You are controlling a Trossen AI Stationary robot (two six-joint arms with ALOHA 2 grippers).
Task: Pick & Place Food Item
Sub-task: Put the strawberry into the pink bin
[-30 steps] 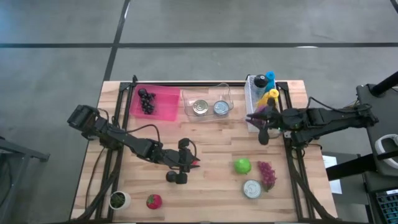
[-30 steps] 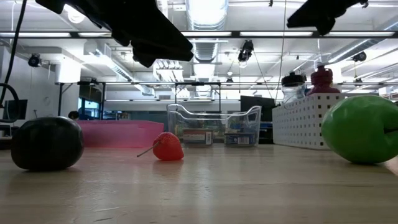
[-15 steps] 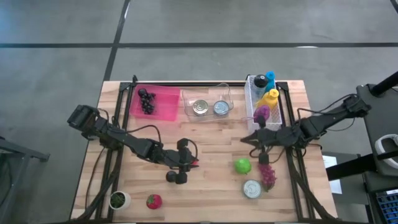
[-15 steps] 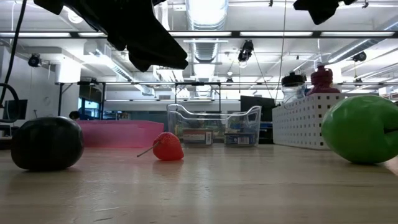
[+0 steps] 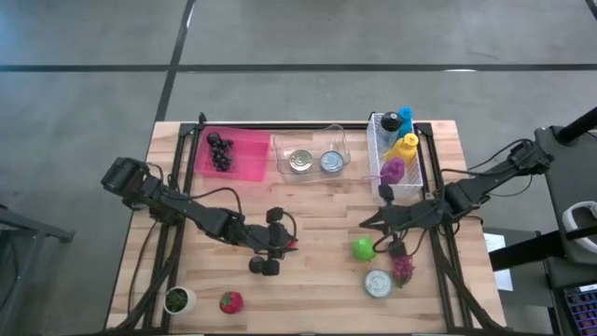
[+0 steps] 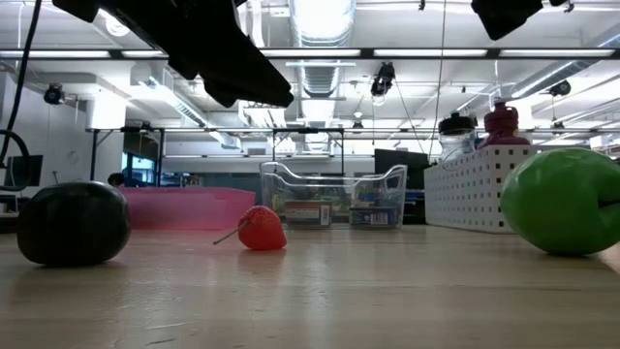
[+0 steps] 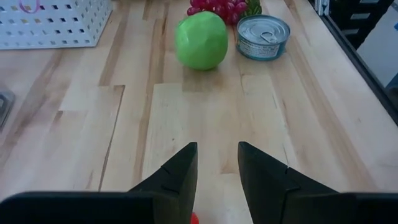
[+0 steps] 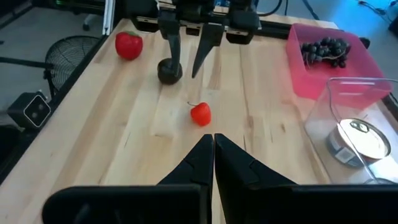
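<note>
Above table centre, left gripper [image 5: 283, 241] hovers over small red fruit [image 8: 200, 114], fingers apart, empty. Right gripper [image 5: 367, 224] fingers together, beside green apple [image 5: 364, 248], empty.

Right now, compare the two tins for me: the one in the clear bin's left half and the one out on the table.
Place: the bin tin sits inside the clear bin at the table's far edge; the loose tin stands on the bare wood near the front. Neighbours: the bin tin has a second tin beside it; the loose tin sits just in front of the grapes and the green apple. Both are upright, round and silver-topped.
</note>
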